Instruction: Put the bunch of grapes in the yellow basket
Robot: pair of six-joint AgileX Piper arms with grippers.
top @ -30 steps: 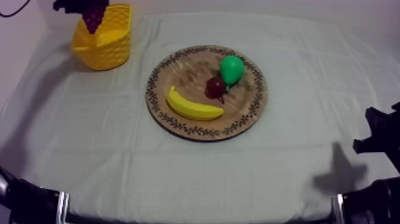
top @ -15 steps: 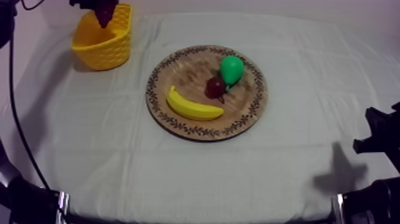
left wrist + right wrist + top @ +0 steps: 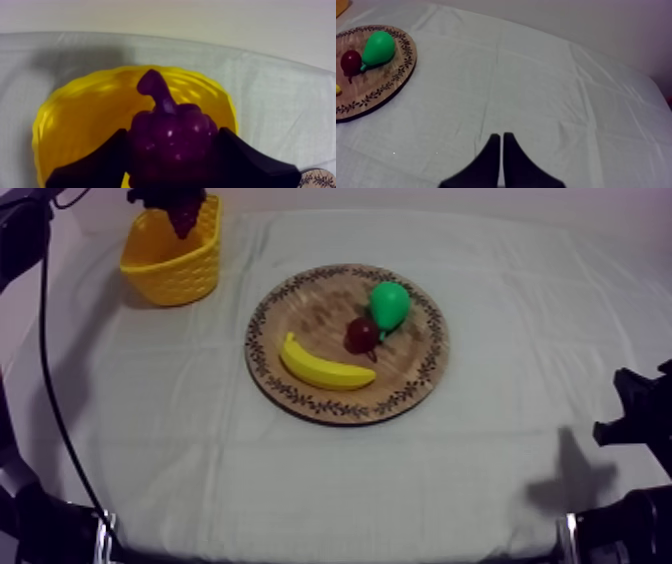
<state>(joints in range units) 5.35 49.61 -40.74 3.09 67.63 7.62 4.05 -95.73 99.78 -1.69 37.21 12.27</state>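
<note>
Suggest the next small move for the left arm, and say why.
Probably lower a little and then open the left gripper. It is shut on the bunch of grapes, which hangs over the opening of the yellow basket and is not yet resting inside, so a release from here should drop it in.

**A:** Status on the bunch of grapes (image 3: 172,142)?

**B:** Dark purple, glossy, pinched in the left gripper (image 3: 172,132), hanging over the yellow basket (image 3: 75,115), narrow end toward it.

**A:** And the basket, the wooden board (image 3: 345,406)?

**B:** Basket upright at the far left corner. Board round, patterned rim, mid-table, well apart.
</note>
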